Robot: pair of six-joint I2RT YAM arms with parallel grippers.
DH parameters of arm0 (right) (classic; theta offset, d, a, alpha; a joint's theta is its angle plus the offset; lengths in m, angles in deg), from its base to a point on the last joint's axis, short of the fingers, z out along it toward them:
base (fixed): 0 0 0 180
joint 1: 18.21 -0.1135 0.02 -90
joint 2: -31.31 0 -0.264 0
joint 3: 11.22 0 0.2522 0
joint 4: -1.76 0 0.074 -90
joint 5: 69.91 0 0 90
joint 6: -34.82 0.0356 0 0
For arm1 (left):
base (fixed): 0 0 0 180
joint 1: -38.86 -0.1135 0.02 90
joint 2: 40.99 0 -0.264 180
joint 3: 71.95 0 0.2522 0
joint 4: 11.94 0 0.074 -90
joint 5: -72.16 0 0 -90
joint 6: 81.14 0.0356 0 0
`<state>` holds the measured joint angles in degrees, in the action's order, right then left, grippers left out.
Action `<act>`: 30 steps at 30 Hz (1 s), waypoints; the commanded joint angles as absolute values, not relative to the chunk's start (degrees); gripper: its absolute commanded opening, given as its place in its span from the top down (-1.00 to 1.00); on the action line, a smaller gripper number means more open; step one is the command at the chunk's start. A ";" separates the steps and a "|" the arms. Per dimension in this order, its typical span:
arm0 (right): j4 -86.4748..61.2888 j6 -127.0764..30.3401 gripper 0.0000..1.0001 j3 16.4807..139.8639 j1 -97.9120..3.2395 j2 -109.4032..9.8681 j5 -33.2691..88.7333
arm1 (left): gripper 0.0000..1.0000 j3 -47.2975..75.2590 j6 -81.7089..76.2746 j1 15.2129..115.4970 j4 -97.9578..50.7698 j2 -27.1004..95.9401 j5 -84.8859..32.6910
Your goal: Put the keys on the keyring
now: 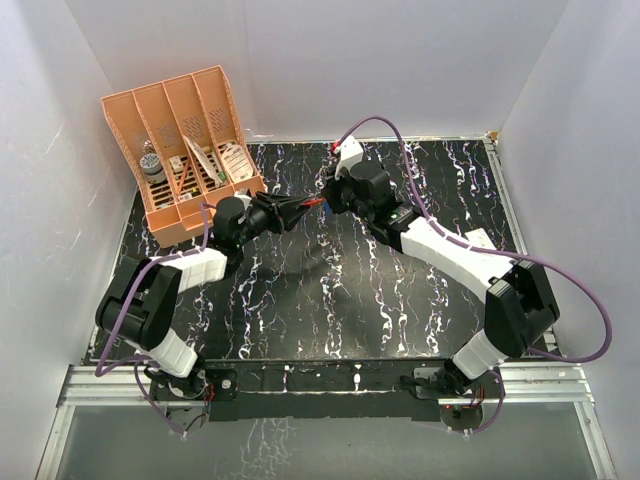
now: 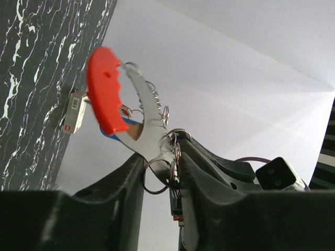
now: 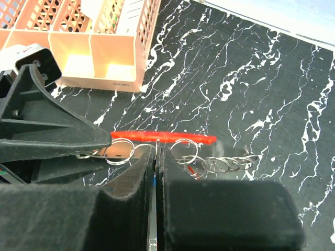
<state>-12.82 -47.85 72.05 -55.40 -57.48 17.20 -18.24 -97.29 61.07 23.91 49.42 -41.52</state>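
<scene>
Above table (image 1: pixel 330 300), keyring (image 2: pixel 104 89) in right hand, left hand closing on it

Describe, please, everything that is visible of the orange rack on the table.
The orange rack looks like plastic, with lattice walls. Four tall slots stand behind a row of low front bins. It sits at the far left corner of the table. A dark jar and some packets stand in the slots.

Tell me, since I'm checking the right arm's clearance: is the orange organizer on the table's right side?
No, the top view shows the orange organizer standing at the far left corner of the table.
</scene>
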 commanded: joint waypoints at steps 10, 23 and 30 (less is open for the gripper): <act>-11.40 -48.75 1.00 72.41 -56.27 -52.97 20.03 | 1.00 -15.65 -99.52 60.59 29.93 53.65 -43.18; -36.95 -48.25 1.00 91.58 -56.28 -59.61 23.89 | 1.00 -13.27 -95.48 59.80 26.82 51.71 -40.64; -49.38 -47.82 1.00 103.13 -56.30 -66.57 25.72 | 1.00 -12.05 -91.89 59.03 22.68 49.61 -39.11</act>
